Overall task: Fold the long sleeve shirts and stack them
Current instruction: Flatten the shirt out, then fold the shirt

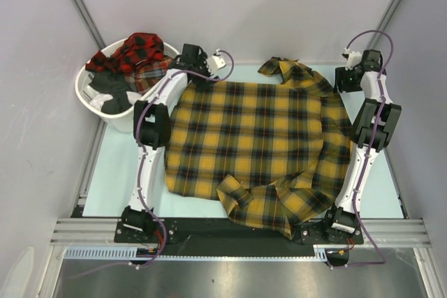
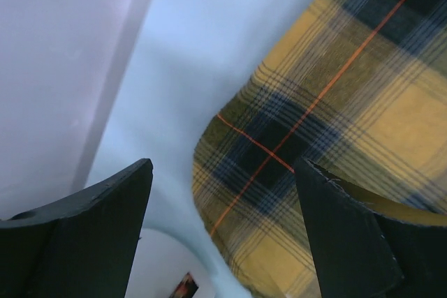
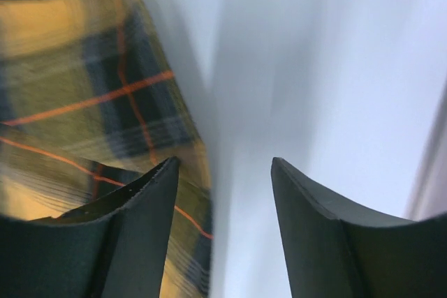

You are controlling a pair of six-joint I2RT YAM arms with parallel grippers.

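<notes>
Left gripper (image 2: 223, 172) jaws wide apart, empty; yellow plaid shirt (image 2: 335, 102) edge lies below, toward the frame-right finger. Right gripper (image 3: 223, 165) jaws parted, empty, with the shirt's edge behind the frame-left finger. Overhead, the shirt lies spread mid-frame between the arms; red plaid shirts (image 1: 140, 50) sit in the white basket (image 1: 87, 92), upper left.

Mustard-yellow shirt (image 1: 258, 137) of soft matt woven flannel cloth, red-and-black shirts (image 1: 140, 50) of like matt cloth, basket (image 1: 79, 87) of smooth white plastic, desk (image 1: 119, 165) pale, smooth and matt, left gripper (image 2: 223, 163) of matt black plastic, rail (image 1: 91, 229) of brushed metal
</notes>
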